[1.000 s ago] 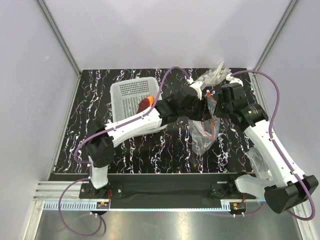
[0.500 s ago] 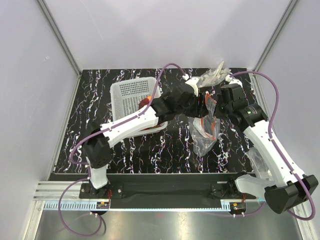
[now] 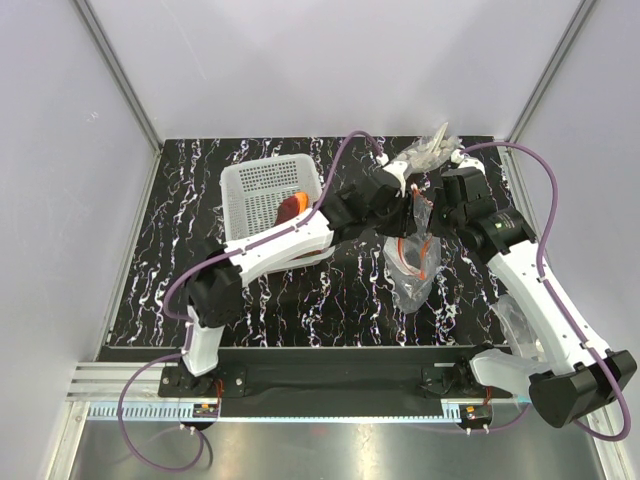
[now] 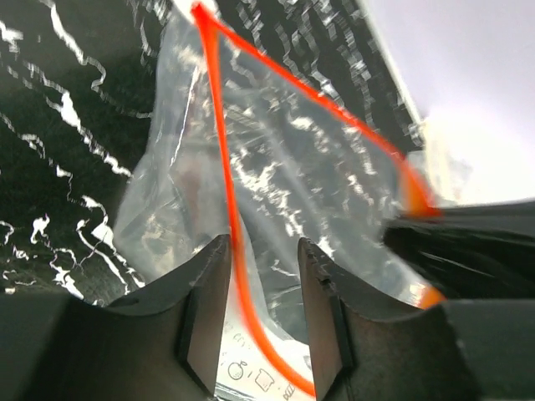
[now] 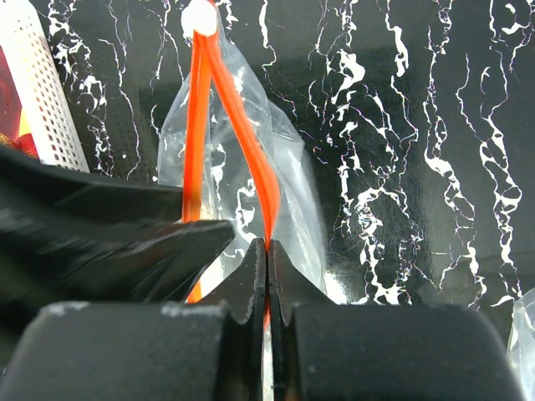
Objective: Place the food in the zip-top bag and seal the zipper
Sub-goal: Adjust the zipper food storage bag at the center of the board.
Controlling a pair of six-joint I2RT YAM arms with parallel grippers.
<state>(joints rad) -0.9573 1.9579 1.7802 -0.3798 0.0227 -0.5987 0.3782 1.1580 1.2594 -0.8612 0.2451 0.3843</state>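
Right gripper (image 5: pixel 266 251): pressed together on one lip of the zipper (image 5: pixel 251 159). I am holding the mouth up off the worktop (image 3: pixel 330 290) near its far right corner.
Left gripper (image 4: pixel 263 251): jaws spread, pinching nothing. The other orange lip runs through the gap, close to one finger.
Bag (image 3: pixel 415 270): hangs from the right gripper and trails toward the near edge. Its mouth is parted into a narrow V.
Food (image 3: pixel 292 206): not in the bag that I can see. A red-orange piece lies in the white basket (image 3: pixel 262 180), toward the far left of the worktop.
Key relation: the free lip lies lengthwise between my left jaws, pointing away from the wrist. I judge that closing in place would catch it.
Nearer arm: both are at the mouth, but the left one lies alongside the basket, so I reckon fetching falls to it.
Change: the left arm shifted a little and is still moving. The red-orange piece showed half a second ago, and the piece still shows. The right grip has not altered.
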